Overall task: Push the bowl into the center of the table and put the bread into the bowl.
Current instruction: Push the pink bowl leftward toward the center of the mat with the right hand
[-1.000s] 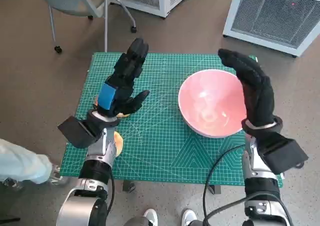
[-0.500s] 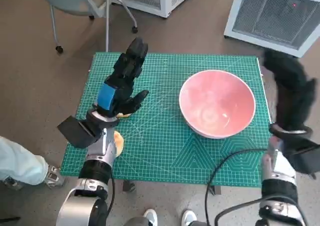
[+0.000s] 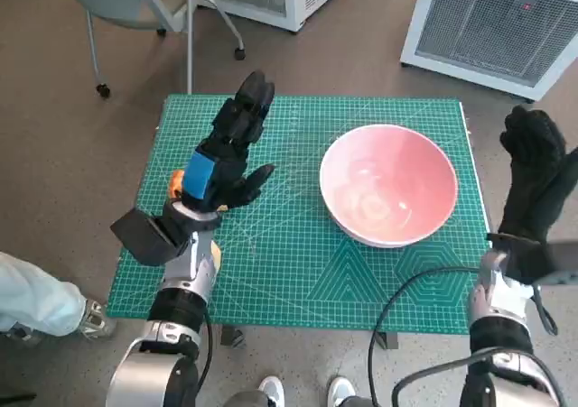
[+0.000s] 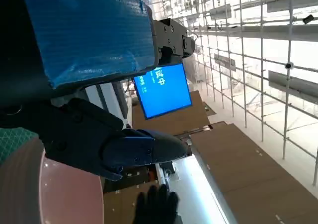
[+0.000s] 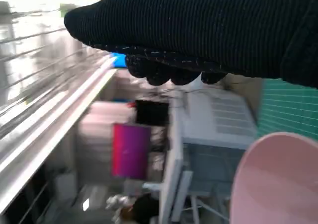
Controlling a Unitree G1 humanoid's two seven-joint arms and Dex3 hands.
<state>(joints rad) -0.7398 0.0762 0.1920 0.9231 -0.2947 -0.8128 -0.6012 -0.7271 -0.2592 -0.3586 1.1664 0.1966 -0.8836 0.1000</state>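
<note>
Head view, left to right: one left hand (image 3: 221, 159) hovers with fingers spread, empty, over the green cutting mat (image 3: 289, 254); two pieces of bread (image 3: 177, 182) peek from under it and its forearm. One pink bowl (image 3: 388, 195) sits right of centre. One right hand (image 3: 535, 172), fingers apart, holds nothing, just off the mat's right edge. The push seems unfinished; next, nudge the bowl leftward.

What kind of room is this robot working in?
Probably a lab or workshop: a small table under a green cutting mat, white vented machines on the floor behind, and a wheeled chair nearby.
</note>
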